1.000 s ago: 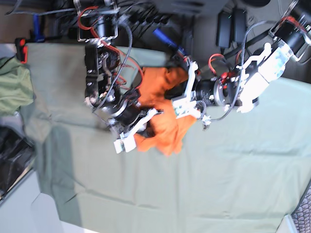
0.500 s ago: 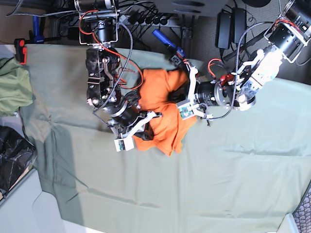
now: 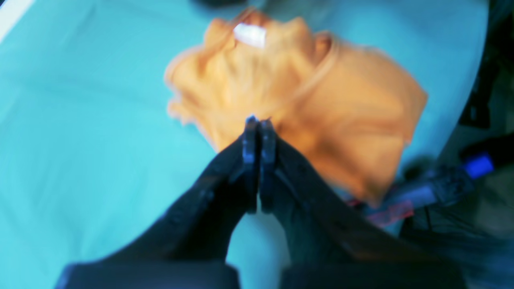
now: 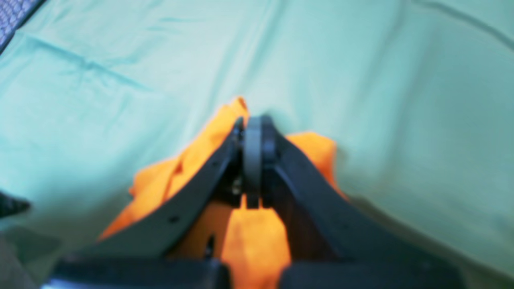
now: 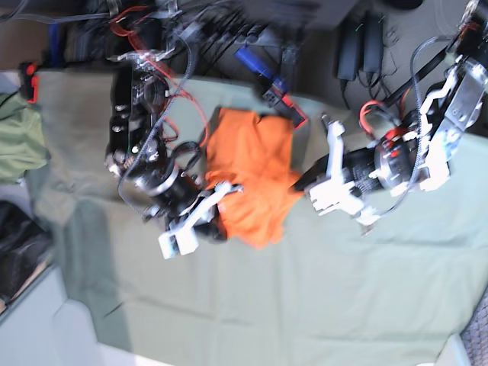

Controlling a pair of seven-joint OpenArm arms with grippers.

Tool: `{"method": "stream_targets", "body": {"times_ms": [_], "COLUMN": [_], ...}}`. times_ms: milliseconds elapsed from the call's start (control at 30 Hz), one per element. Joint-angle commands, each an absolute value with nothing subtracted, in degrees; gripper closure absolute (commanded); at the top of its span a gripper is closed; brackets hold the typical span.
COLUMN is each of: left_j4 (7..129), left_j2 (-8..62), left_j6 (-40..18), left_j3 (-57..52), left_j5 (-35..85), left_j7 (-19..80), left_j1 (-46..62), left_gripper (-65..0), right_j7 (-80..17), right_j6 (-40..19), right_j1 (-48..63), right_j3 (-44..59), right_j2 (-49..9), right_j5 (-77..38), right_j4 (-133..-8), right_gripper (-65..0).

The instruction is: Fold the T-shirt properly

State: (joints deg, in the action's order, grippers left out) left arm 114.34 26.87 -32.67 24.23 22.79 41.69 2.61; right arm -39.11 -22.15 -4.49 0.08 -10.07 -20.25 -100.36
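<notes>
The orange T-shirt lies bunched on the sage-green table cloth, near its far edge. In the left wrist view the T-shirt is blurred, and its white label faces up at the far side. My left gripper is shut, its tips at the shirt's near edge with no cloth seen between them. In the base view that left gripper sits just right of the shirt. My right gripper is shut and empty, over the T-shirt. It sits at the shirt's lower left corner.
An olive-green garment lies at the table's left edge, with a black object below it. Cables and power bricks crowd the space beyond the far edge. Broad open cloth stretches toward the near side.
My left arm has drawn back to the right, out of the shirt. The shirt has settled lower and flatter. My right arm has shifted slightly down and left.
</notes>
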Motion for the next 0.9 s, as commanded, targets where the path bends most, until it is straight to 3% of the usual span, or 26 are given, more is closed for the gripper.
{"method": "stream_targets", "body": {"times_ms": [0, 367, 567, 700, 867], "left_j4": [116.18, 120.70, 120.60, 116.66, 100.20], "left_j2": [28.05, 35.94, 36.21, 36.16, 35.16], "left_j6": [-32.84, -32.88, -32.86, -32.82, -31.73], "left_j3": [22.59, 4.58, -1.50, -1.56, -0.47], "left_j5": [23.66, 28.08, 28.05, 27.99, 25.63], "left_j7": [40.77, 44.45, 44.88, 44.93, 45.36], "left_j1": [3.46, 26.76, 41.82, 49.71, 52.23], "left_gripper": [0.0, 0.0, 0.0, 0.0, 0.0], "right_j7": [-38.00, -42.98, -44.01, -44.88, -45.30], "right_j6": [-27.22, -27.24, -27.24, -27.24, -27.20], "right_j1": [-3.88, 19.84, 35.75, 45.32, 55.51], "right_j3": [2.17, 25.80, 37.12, 37.71, 31.94], "right_j2": [-11.90, -21.69, -23.14, -22.98, -23.03], "right_j5": [-20.64, -32.99, -39.53, -39.86, -35.88], "right_j4": [-102.65, -109.86, -111.72, -111.39, -105.34], "right_gripper": [0.0, 0.0, 0.0, 0.0, 0.0]}}
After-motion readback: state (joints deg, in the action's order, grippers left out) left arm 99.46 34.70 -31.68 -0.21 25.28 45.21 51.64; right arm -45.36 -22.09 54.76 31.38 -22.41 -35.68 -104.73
